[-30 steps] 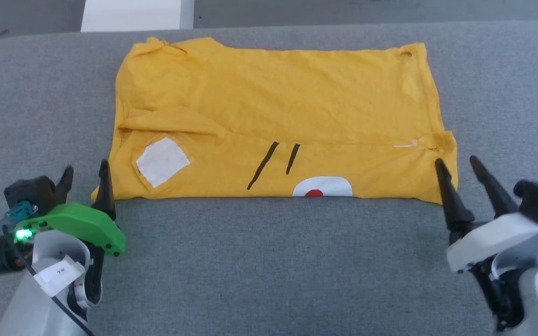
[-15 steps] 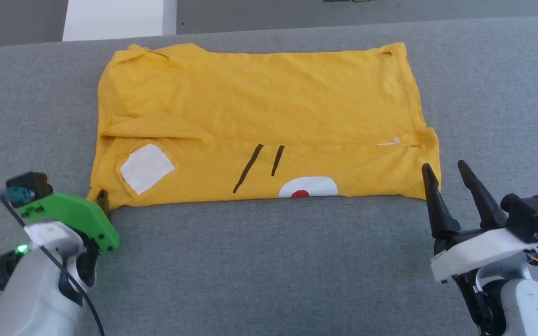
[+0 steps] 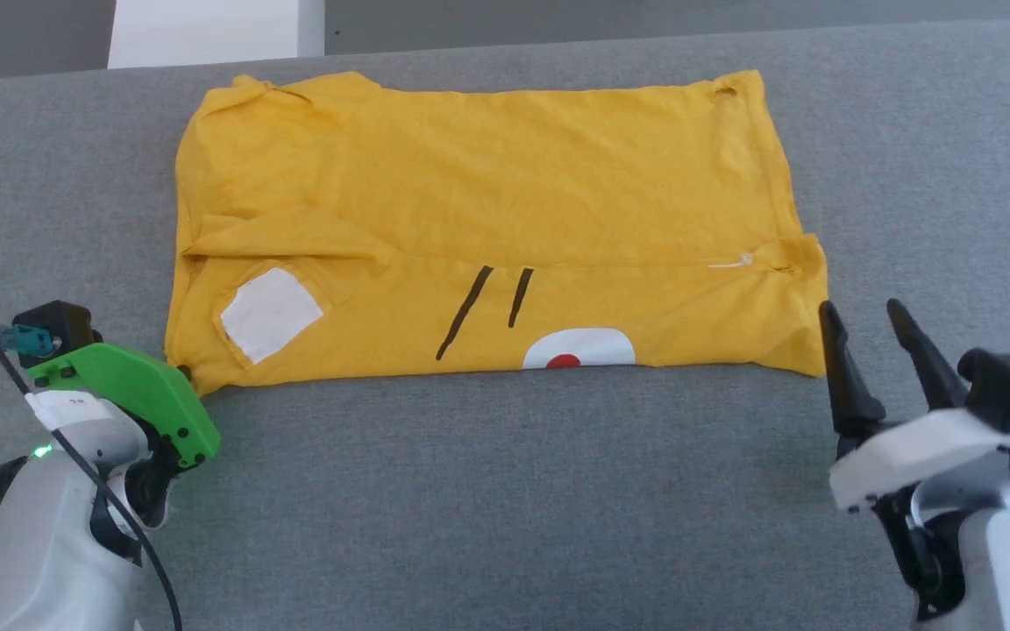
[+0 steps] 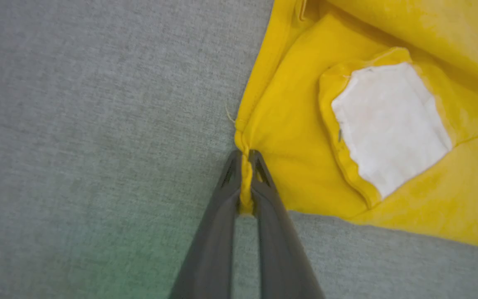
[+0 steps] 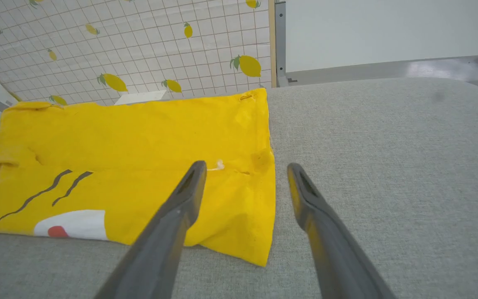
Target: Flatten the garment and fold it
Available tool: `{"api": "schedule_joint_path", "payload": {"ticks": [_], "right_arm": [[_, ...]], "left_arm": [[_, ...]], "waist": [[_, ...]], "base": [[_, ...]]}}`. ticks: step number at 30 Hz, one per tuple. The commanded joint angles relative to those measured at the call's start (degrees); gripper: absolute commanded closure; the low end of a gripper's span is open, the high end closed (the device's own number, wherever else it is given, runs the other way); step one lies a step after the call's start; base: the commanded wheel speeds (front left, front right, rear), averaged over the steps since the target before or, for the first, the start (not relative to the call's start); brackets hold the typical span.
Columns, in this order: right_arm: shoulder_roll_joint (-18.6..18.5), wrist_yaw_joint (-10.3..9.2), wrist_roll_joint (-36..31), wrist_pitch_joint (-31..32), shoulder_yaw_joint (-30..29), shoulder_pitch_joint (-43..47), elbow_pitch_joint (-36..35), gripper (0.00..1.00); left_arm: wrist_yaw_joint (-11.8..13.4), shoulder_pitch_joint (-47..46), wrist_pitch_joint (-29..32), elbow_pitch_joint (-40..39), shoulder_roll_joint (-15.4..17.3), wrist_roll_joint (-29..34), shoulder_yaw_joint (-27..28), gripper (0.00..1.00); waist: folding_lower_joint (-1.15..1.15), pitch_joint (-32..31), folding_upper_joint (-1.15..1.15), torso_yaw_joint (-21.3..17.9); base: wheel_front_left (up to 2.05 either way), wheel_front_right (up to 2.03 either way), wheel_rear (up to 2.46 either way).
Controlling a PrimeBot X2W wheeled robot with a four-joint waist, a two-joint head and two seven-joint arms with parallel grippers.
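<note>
A grey surface [image 3: 505,491] was seen spread across the head view, and the garment [image 3: 487,193] was laid flat on its far middle part, folded into a wide oblong. A fold line was seen running across the garment from side to side, with the nearer band lying over the rest. The left gripper [image 4: 245,155] was set at the garment's near left corner. In the left wrist view its fingers [image 4: 221,216] were pressed together, and a bunched bit of the corner hem was pinched between them. The right gripper [image 3: 860,307] was held just beside the near right corner, spread wide, with nothing caught in it. In the right wrist view one prong was seen over the garment's edge and the other over bare surface; whether either touched anything could not be told. A white patch [image 3: 270,313] was shown near the left corner, two black lines [image 3: 479,307] at the middle, and a white oval [image 3: 601,349] with a red dot [image 3: 564,360] at the near edge
</note>
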Motion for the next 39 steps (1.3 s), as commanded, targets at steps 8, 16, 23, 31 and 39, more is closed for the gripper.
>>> {"api": "schedule_joint_path", "payload": {"ticks": [8, 16, 23, 31, 39], "right_arm": [[1.37, -0.08, -2.31, 21.47, -5.92, -8.49, 8.58, 0.0], [1.41, -0.08, -3.87, 41.95, -5.55, -10.13, 9.79, 0.5], [1.42, -0.08, -3.55, 37.71, -5.3, -9.03, 3.26, 1.0], [1.42, -0.08, -3.12, 22.99, -6.11, -6.03, 0.1, 1.0], [1.42, -0.08, -2.91, 22.52, -7.0, 2.82, -6.85, 1.0]], "left_arm": [[-1.18, 1.79, -0.54, -0.18, -1.73, 0.06, -2.06, 1.0], [-1.96, 1.4, -1.39, -0.08, -2.24, -0.05, -2.74, 1.0], [-3.75, 0.54, -12.04, -1.34, -1.75, 3.33, -2.43, 1.0], [-3.22, 2.73, -27.02, -3.47, -1.82, 8.39, -1.84, 1.0], [0.52, 11.8, -25.45, -10.27, -0.17, 8.94, -1.35, 1.0]], "waist": [[0.0, 0.81, 0.0, 1.86], [0.0, 1.36, 0.0, 3.03], [0.0, 0.55, 0.0, 3.32], [0.0, -3.75, 0.0, 3.9], [0.0, -7.36, 0.0, 4.79]], "base": [[0.0, 0.0, 0.0], [0.0, 0.0, 0.0], [0.0, 0.0, 0.0], [0.0, 0.0, 0.0], [0.0, 0.0, 0.0]]}}
